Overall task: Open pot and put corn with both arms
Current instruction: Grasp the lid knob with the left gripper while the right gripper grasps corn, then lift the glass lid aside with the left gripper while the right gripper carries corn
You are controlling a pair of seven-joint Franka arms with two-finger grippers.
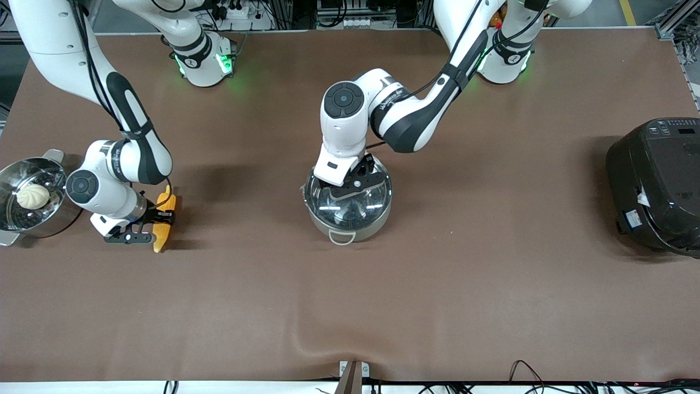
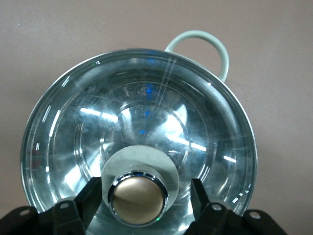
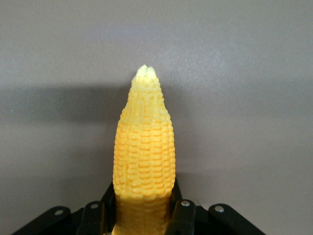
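The pale pot (image 1: pixel 350 231) stands mid-table with its glass lid (image 1: pixel 355 203) on it. My left gripper (image 1: pixel 353 183) is low over the lid. In the left wrist view its open fingers (image 2: pixel 93 196) stand on either side of the copper-coloured knob (image 2: pixel 138 199), with a gap on each side. One loop handle (image 2: pixel 217 49) of the pot shows past the lid (image 2: pixel 146 112). My right gripper (image 1: pixel 157 220) is shut on the thick end of the corn (image 1: pixel 167 205), at or just above the table near the right arm's end. The corn also shows in the right wrist view (image 3: pixel 143 152).
A steel steamer pot (image 1: pixel 11 180) with a white bun (image 1: pixel 33 195) stands beside my right gripper at the right arm's end of the table. A large black cooker (image 1: pixel 656 186) stands at the left arm's end. The brown mat has a wrinkle (image 1: pixel 328 339) near the front edge.
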